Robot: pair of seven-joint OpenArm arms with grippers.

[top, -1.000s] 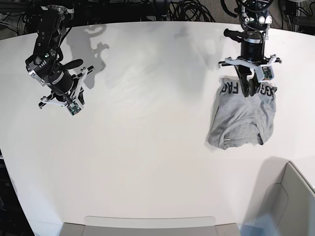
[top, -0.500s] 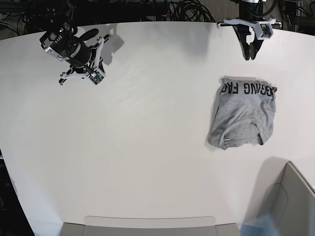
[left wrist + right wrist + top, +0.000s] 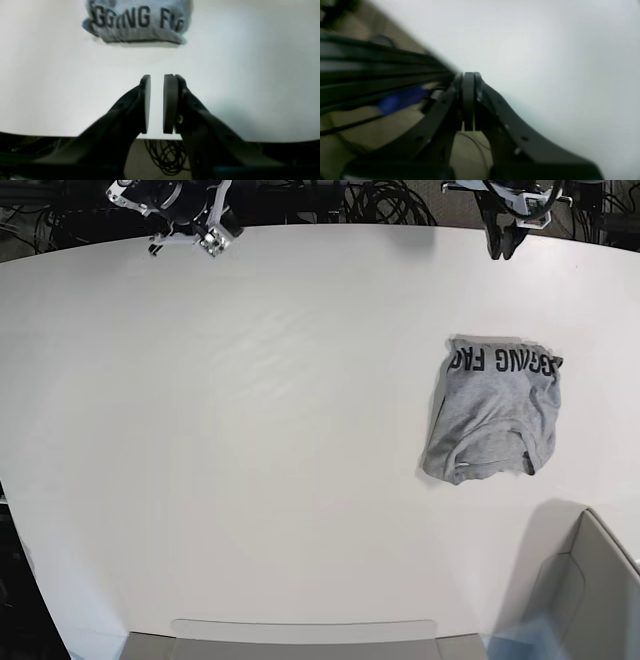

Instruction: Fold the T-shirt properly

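The T-shirt point(image 3: 495, 415) lies folded into a compact grey bundle on the right side of the white table point(image 3: 250, 440), its black lettering facing up along the far edge. In the left wrist view the T-shirt point(image 3: 137, 22) sits ahead of my left gripper point(image 3: 157, 77), well apart from it. That gripper's pads stand a narrow gap apart with nothing between them. It hovers at the table's far right edge point(image 3: 500, 238). My right gripper point(image 3: 468, 75) is shut and empty, pulled back over the table's far left edge point(image 3: 185, 220).
A grey bin point(image 3: 590, 590) stands at the front right corner. A flat grey tray point(image 3: 300, 638) lies along the front edge. Black cables point(image 3: 390, 200) hang behind the table's far edge.
Both arms have drawn back toward the table's far edge. The left gripper has moved away from the T-shirt; the shirt stays where it lay.
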